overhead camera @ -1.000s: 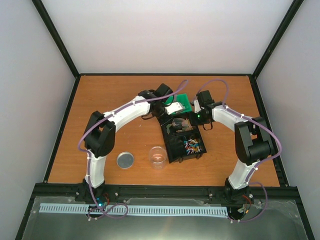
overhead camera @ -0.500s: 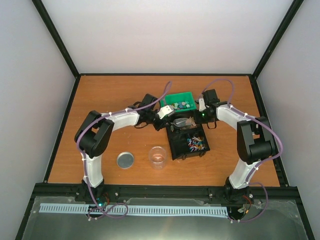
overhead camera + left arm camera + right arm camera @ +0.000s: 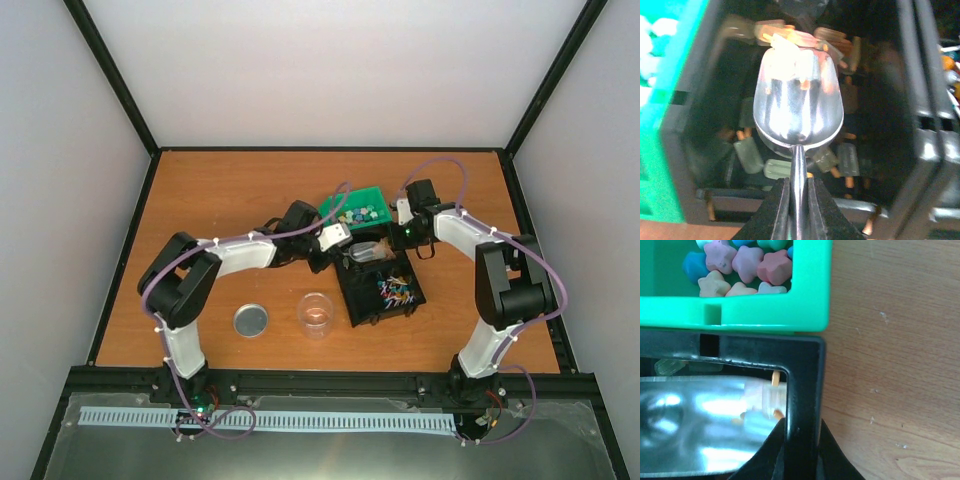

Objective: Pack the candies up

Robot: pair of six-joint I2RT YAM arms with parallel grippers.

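The candies (image 3: 358, 211) are small star-shaped pieces in pink, blue, yellow and white, lying in a green tray (image 3: 340, 203); they also show at the top of the right wrist view (image 3: 742, 265). My left gripper (image 3: 333, 238) is shut on the handle of a metal scoop (image 3: 798, 100). The scoop's bowl hangs over the far compartment of a black tray (image 3: 352, 300) and holds a few pale wrapped pieces at its tip. My right gripper (image 3: 801, 452) is shut on the black tray's wall (image 3: 804, 380), just near of the green tray (image 3: 810, 305).
A clear glass jar (image 3: 316, 313) stands at the front centre, with its round metal lid (image 3: 251, 320) to its left. The black tray's near compartment holds thin multicoloured sticks (image 3: 392, 290). Pale wrapped pieces with orange ends (image 3: 750, 155) lie under the scoop.
My left gripper has come down a little, keeping the scoop over the black tray's far compartment. The green tray's candies are uncovered. The right gripper has stayed on the tray wall.
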